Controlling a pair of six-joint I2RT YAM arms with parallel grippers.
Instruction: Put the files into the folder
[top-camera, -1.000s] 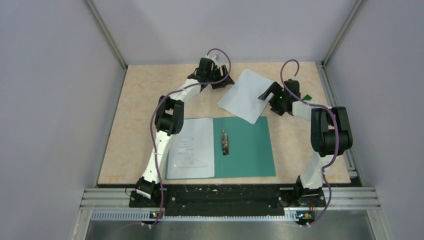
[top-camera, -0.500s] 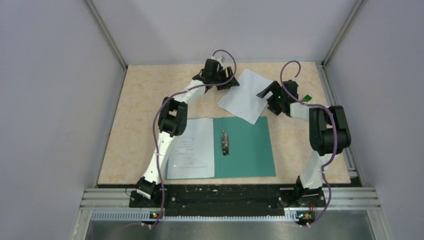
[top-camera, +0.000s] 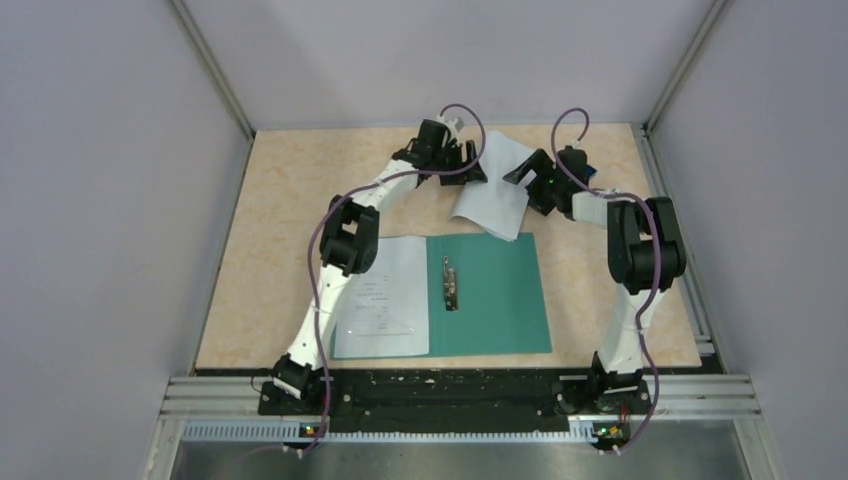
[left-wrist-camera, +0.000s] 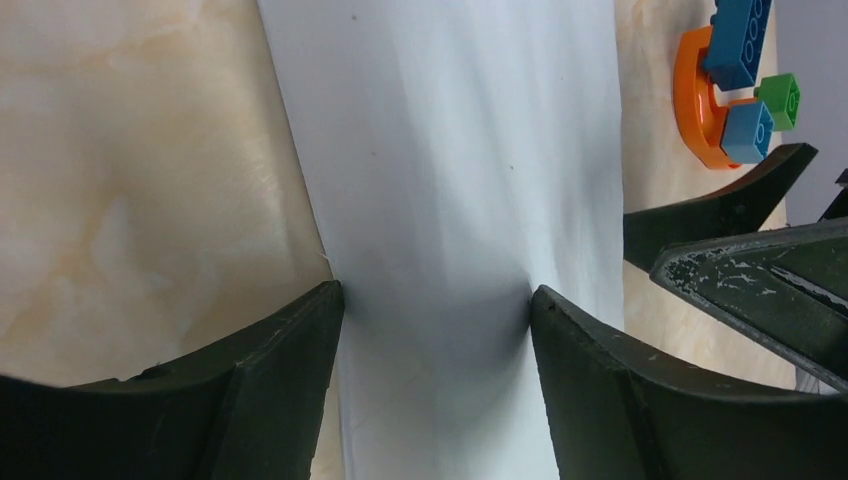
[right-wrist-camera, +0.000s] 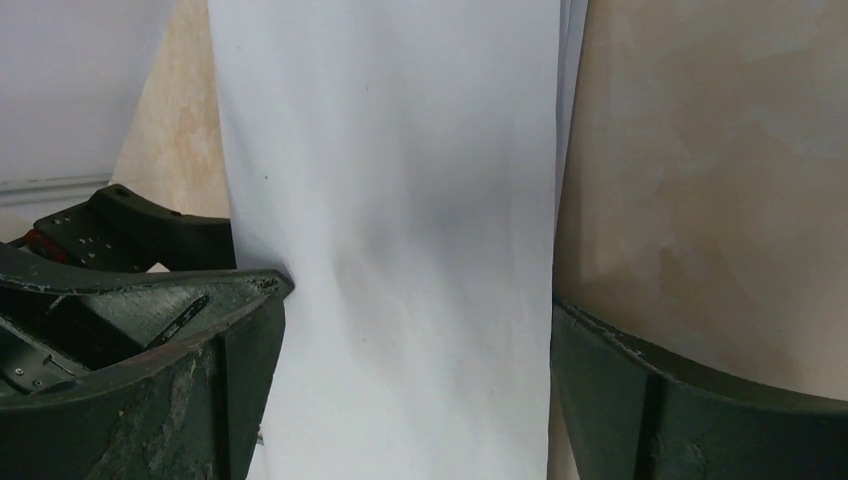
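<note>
Teal-green folder (top-camera: 495, 300) lies open and flat by the near edge of the table (top-camera: 270, 250), about midway along it, between the two arm bases. A printed sheet (top-camera: 385, 290) with small dark text covers its left half, square to the cover. A metal clip (top-camera: 450, 283) sits at the spine, and the right half is bare.

Beyond the folder, toward the far edge and a little right of centre, lies the blank sheet (top-camera: 495, 205), turned askew. Its near corner reaches the folder's far edge. Whether the two overlap cannot be told.

Both arms reach to this sheet from opposite sides. The left gripper (top-camera: 470, 165) is at the sheet's left edge with its jaws spread wide and clamped on nothing. In the left wrist view its dark fingers (left-wrist-camera: 270, 400) stand apart on either side of a shaded band of paper. The right gripper (top-camera: 522, 172) faces it from the sheet's right side, jaws at full spread and likewise holding nothing. In its wrist view the fingers (right-wrist-camera: 650, 400) straddle nearly the whole width of the paper.

Farther off, just beside the sheet's right edge, rests a toy (left-wrist-camera: 735, 95), an orange horseshoe carrying blue and green blocks.
</note>
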